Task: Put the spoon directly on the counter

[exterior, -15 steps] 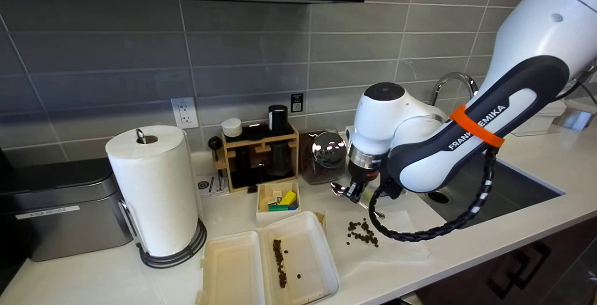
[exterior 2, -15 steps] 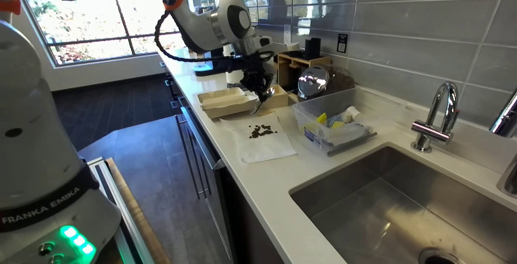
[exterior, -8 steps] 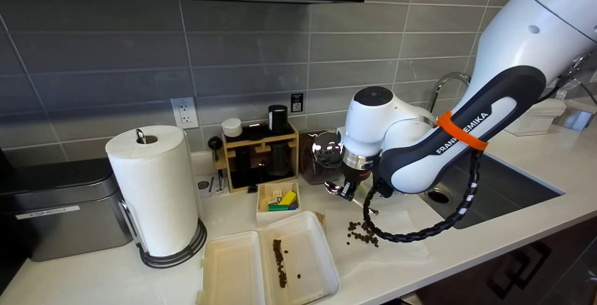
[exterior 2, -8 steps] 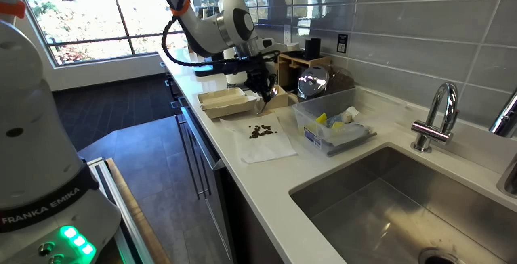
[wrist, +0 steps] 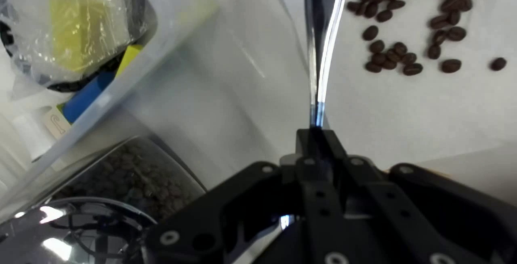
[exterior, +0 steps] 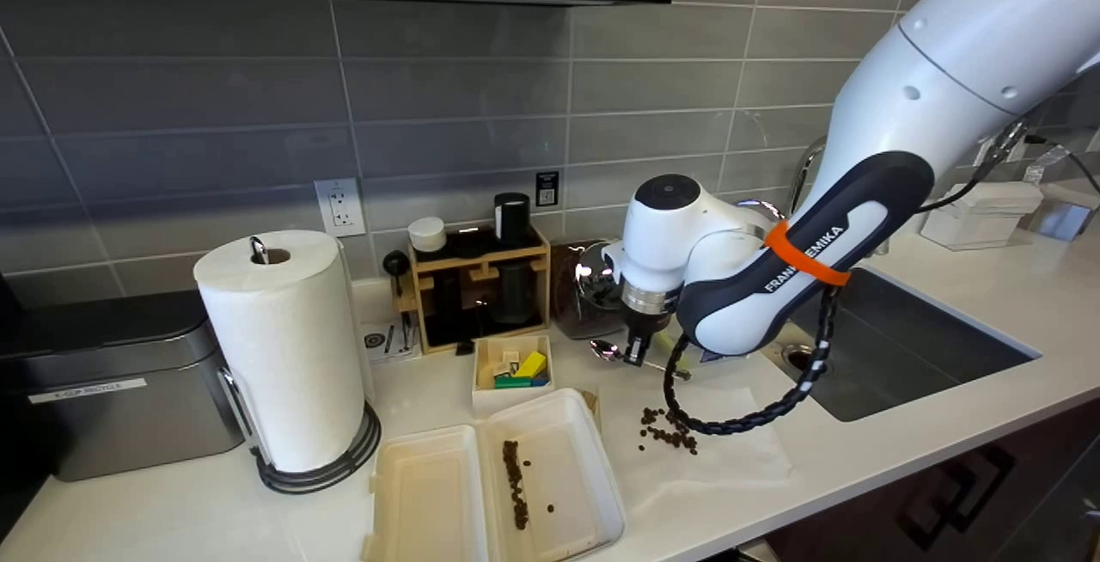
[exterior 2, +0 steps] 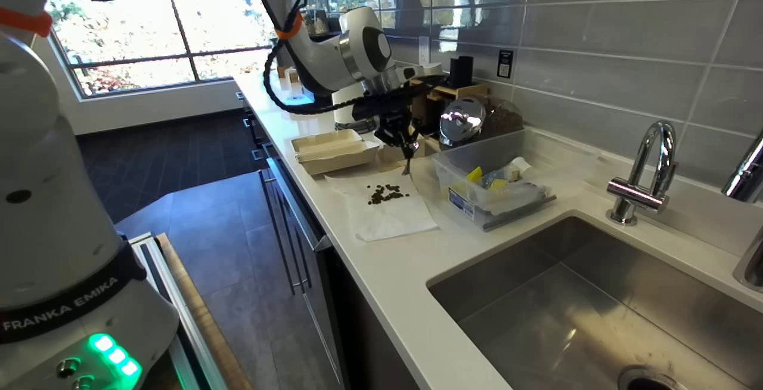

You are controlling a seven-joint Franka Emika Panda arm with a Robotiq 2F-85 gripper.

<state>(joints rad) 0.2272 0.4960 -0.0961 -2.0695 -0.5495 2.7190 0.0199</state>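
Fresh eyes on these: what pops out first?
Probably the big white arm slanting down from the upper right of an exterior view. Next, the shiny spoon clamped in its tool at the lower end. Then dark beans scattered on a white sheet on the counter.

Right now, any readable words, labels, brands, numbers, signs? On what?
"FRANKA EMIKA": robot base
"FRAN" and "EMIKA": robot arm, orange band covering the letters between
"K-CUP RECYCLE": white label on steel bin
Too small or blurred to read: black wall sign, printed card, blue label on clear tub, marked block
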